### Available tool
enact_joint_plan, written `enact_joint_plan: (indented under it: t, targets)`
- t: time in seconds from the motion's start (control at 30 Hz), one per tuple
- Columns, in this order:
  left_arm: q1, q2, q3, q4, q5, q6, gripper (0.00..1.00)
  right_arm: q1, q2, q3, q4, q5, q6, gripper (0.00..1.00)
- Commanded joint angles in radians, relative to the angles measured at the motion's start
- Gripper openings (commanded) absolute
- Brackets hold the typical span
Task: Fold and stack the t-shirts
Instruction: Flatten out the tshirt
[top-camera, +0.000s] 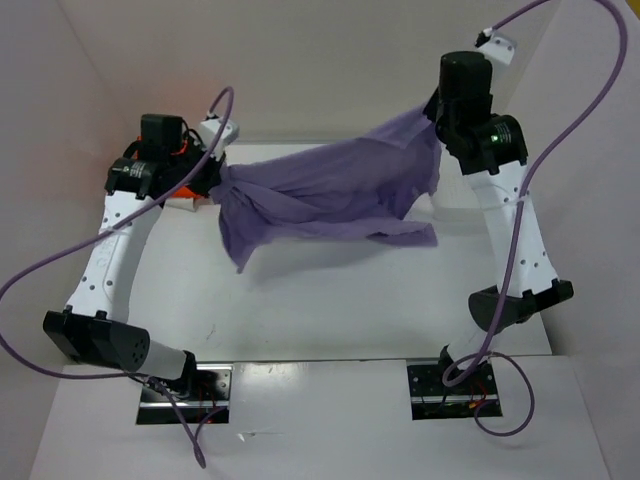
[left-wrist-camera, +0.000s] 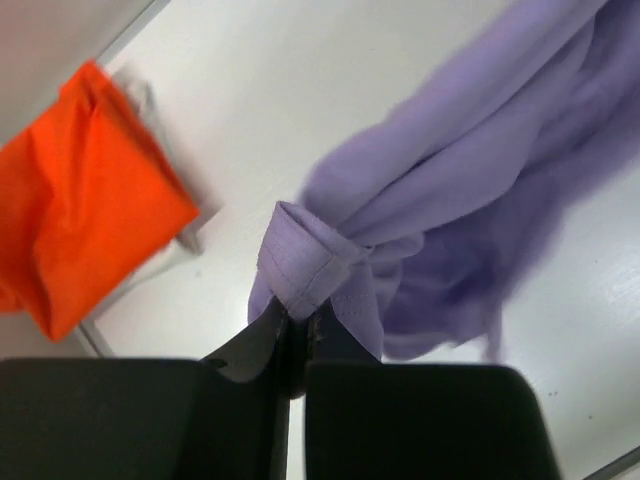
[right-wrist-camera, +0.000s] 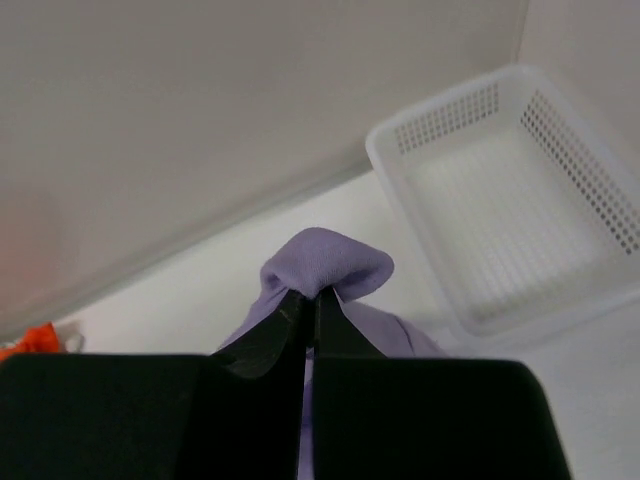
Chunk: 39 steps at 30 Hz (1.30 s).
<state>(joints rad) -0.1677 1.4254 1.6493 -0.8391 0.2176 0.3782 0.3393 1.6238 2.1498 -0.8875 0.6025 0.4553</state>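
Note:
The lavender purple t-shirt (top-camera: 330, 195) hangs stretched in the air between my two grippers, above the back of the table. My left gripper (top-camera: 215, 180) is shut on its left hemmed edge (left-wrist-camera: 300, 262). My right gripper (top-camera: 435, 112) is shut on a bunched fold at its right end (right-wrist-camera: 326, 265). The orange t-shirt (left-wrist-camera: 85, 195) lies folded at the back left, on top of a cream-white t-shirt (left-wrist-camera: 190, 238) of which only the edge shows. In the top view the orange one (top-camera: 185, 197) is mostly hidden behind my left arm.
A white perforated basket (right-wrist-camera: 510, 200) stands at the back right, by the wall. Grey walls close in the table at the back and on both sides. Purple cables loop from both arms.

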Motion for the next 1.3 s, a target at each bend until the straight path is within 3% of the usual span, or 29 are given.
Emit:
enact_joint_plan:
  t: [0.0, 0.07, 0.23, 0.37, 0.53, 0.63, 0.67, 0.7, 0.73, 0.83, 0.97, 1.07, 1.1, 1.27]
  targets:
    - [0.113, -0.039, 0.069, -0.018, 0.008, -0.044, 0.00, -0.006, 0.063, 0.206, -0.106, 0.097, -0.061, 0.00]
    - [0.155, -0.039, 0.098, -0.028, 0.008, -0.044, 0.00, 0.003, 0.064, 0.269, -0.107, 0.106, -0.073, 0.00]
    - [0.180, -0.066, 0.127, -0.109, 0.080, 0.030, 0.00, 0.021, -0.039, 0.216, -0.088, 0.190, -0.107, 0.00]
    - [0.180, -0.077, 0.153, -0.152, 0.077, 0.050, 0.00, 0.113, -0.128, 0.179, -0.056, 0.377, -0.158, 0.00]
    - [0.189, -0.086, 0.327, -0.239, 0.078, 0.059, 0.00, 0.214, -0.238, 0.156, 0.016, 0.541, -0.254, 0.00]
    - [0.189, -0.086, 0.430, -0.291, 0.120, 0.059, 0.00, 0.392, -0.268, 0.110, 0.180, 0.800, -0.455, 0.00]
    - [0.189, -0.086, 0.484, -0.291, 0.120, 0.059, 0.00, 0.487, -0.289, 0.054, 0.423, 0.880, -0.563, 0.00]
    - [0.189, -0.095, 0.501, -0.301, 0.130, 0.044, 0.01, 0.522, -0.298, 0.026, 0.584, 0.986, -0.854, 0.00]
    - [0.189, -0.095, 0.501, -0.301, 0.131, 0.035, 0.01, 0.550, -0.298, 0.025, 0.687, 0.987, -0.941, 0.00]
    - [0.209, -0.083, 0.430, -0.243, 0.131, 0.001, 0.04, 0.599, -0.285, 0.042, 0.628, 0.901, -0.882, 0.00]
    - [0.218, -0.002, 0.288, -0.170, 0.131, -0.036, 0.08, 0.590, -0.120, 0.011, 0.546, 0.766, -0.792, 0.00]
    - [0.218, 0.064, 0.206, -0.117, 0.163, -0.068, 0.10, 0.469, 0.020, 0.031, 0.383, 0.547, -0.588, 0.00]
    - [0.218, 0.076, 0.179, -0.073, 0.178, -0.077, 0.10, 0.395, 0.056, 0.047, 0.287, 0.405, -0.469, 0.00]
    - [0.218, 0.156, 0.029, 0.101, 0.178, -0.111, 0.10, 0.219, 0.327, 0.185, 0.191, 0.119, -0.345, 0.00]
